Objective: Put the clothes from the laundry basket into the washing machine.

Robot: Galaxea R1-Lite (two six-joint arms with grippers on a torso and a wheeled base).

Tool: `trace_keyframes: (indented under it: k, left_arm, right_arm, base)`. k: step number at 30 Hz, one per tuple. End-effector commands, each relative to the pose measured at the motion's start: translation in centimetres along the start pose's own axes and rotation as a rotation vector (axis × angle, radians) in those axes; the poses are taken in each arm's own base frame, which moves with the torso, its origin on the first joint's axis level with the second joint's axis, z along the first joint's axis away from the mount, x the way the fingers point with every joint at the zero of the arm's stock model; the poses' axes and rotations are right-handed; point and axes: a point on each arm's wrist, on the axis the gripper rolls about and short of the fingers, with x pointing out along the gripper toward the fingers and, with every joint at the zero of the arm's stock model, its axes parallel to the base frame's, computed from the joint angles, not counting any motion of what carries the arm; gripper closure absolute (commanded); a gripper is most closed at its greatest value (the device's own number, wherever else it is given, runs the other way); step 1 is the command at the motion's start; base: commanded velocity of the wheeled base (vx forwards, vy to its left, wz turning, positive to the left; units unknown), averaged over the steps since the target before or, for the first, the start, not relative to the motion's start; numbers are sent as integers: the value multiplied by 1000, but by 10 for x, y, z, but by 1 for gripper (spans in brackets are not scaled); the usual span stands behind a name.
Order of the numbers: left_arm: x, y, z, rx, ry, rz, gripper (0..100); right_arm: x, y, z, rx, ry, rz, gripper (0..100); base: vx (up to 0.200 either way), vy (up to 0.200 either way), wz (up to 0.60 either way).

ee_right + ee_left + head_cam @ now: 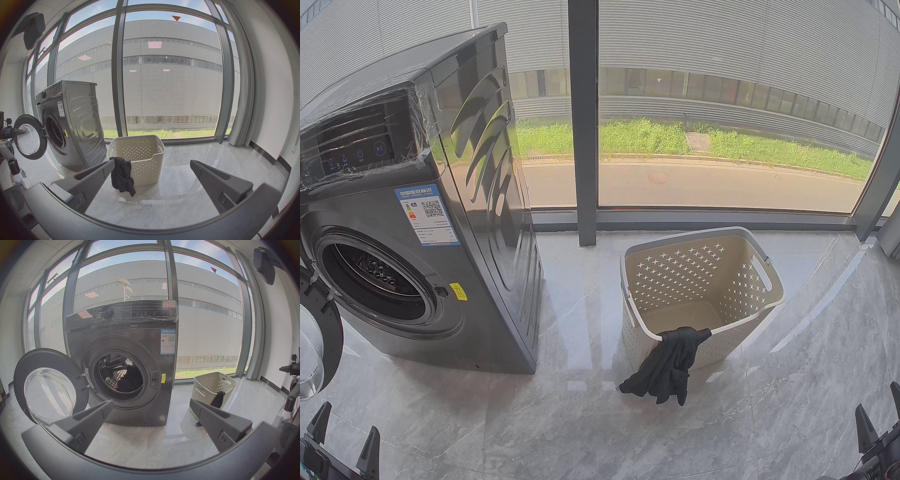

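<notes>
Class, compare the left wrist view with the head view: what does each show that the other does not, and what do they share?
Left wrist alone: the dial and whole open door of the washing machine. Head alone: the bare floor inside the laundry basket, and the road outside. Both: machine, basket, and the dark garment draped over its rim.

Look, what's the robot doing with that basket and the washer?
It's getting ready to load laundry. The washer stands with its door swung open. One dark cloth hangs over the near rim of the basket, down its outside toward the floor. The left end effector and right end effector are both open and empty, low and short of the basket, so nothing is being held yet.
</notes>
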Motion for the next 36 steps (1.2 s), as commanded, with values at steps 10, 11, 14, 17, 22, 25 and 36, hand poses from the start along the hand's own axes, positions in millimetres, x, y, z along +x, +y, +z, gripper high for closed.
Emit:
trace_keyframes:
  k: [10,11,14,17,22,25,36]
  left_arm:
    - [0,0,-5,1,1,-2,0]
    - [0,0,-5,1,1,-2,0]
    - [0,0,-5,0,1,-2,0]
    - [0,0,-5,0,1,-2,0]
    - [0,0,-5,3,1,-2,0]
    - [0,0,-5,3,0,0,0]
    - [0,0,-5,1,1,-2,0]
  right_arm:
    - [0,0,-5,4,0,5,0]
    - [0,0,-5,-3,0,5,0]
    - [0,0,-5,4,2,5,0]
    - [0,0,-5,3,-6,5,0]
    - [-16,0,43,2,-174,30,0]
    - [-7,1,75,27,-71,72,0]
    - [73,7,75,100,394,327,0]
  base:
    - [0,-80,0]
    - [0,0,0]
    - [0,0,0]
    - [67,0,0]
    - [200,0,0]
    - [0,0,0]
    - [0,0,0]
